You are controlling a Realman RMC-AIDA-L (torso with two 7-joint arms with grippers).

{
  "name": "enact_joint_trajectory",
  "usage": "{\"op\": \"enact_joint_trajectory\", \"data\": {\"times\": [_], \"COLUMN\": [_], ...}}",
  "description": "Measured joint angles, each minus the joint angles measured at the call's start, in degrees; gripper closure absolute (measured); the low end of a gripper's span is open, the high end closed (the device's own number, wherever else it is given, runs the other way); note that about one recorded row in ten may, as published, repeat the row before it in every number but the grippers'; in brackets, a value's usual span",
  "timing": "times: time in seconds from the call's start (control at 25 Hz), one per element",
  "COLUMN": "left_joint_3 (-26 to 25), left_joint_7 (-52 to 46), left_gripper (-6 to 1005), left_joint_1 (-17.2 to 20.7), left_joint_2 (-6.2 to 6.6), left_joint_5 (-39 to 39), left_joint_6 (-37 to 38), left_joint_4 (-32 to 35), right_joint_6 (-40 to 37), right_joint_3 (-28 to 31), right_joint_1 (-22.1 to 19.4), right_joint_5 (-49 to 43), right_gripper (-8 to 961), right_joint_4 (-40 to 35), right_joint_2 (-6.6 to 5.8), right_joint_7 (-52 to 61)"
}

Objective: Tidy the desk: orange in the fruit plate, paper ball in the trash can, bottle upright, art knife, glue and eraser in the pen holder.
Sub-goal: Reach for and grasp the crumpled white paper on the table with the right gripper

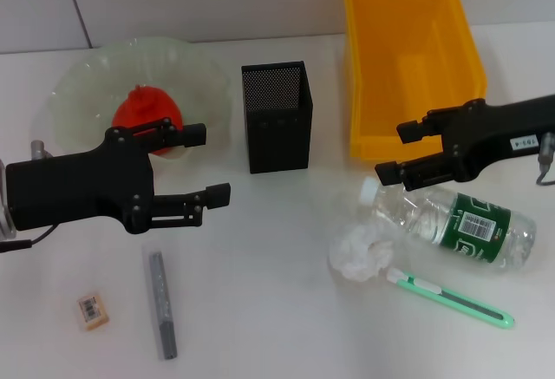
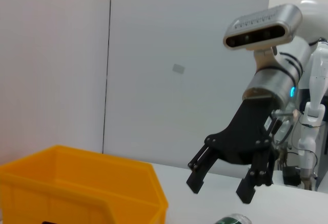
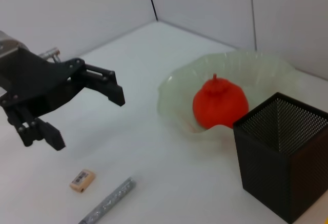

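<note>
Right gripper point(image 2: 221, 189), seen from across the desk point(image 2: 205, 193), hangs above the surface with its two black fingers point(image 2: 197, 179) spread apart and nothing between them; the robot's right wrist camera point(image 2: 262, 25) sits above its arm. A yellow bin point(image 2: 77, 183) fills the near corner. The green-labelled bottle point(image 2: 231, 219) shows only at the picture's edge, below the gripper.

Orange point(image 1: 149, 112) red-orange, plate point(image 1: 82, 80) pale green, bin point(image 1: 408, 62) yellow, holder point(image 1: 277, 116) blk mesh.
</note>
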Motion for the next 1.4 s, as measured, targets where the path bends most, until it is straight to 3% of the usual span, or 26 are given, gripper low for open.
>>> {"op": "enact_joint_trajectory", "data": {"times": [0.2, 0.44, 0.84, 1.4], "left_joint_3": [-0.3, -0.3, -0.4, -0.4], "left_joint_7": [0.1, 0.1, 0.1, 0.2], "left_gripper": [135, 135, 135, 135], "left_joint_1": [-0.1, -0.1, -0.4, -0.9], "left_joint_2": [-0.15, -0.16, -0.18, -0.12], "left_joint_5": [0.1, 0.1, 0.2, 0.2], "left_joint_6": [-0.5, -0.6, -1.2, -2.3], "left_joint_4": [0.0, 0.0, -0.1, -0.6], "right_joint_6": [-4.6, -10.3, -15.7, -10.6], "right_joint_3": [-0.8, -6.9, -10.1, -13.1], "right_joint_1": [3.2, 7.7, 13.7, 15.5], "right_joint_5": [-5.2, -17.2, -21.5, -22.5], "right_gripper": [233, 236, 240, 246], "right_joint_4": [-7.5, -12.1, -9.5, -2.2], "right_joint_2": [-0.16, -0.26, -0.1, -0.17], "right_joint_7": [9.8, 18.4, 23.3, 22.6]}}
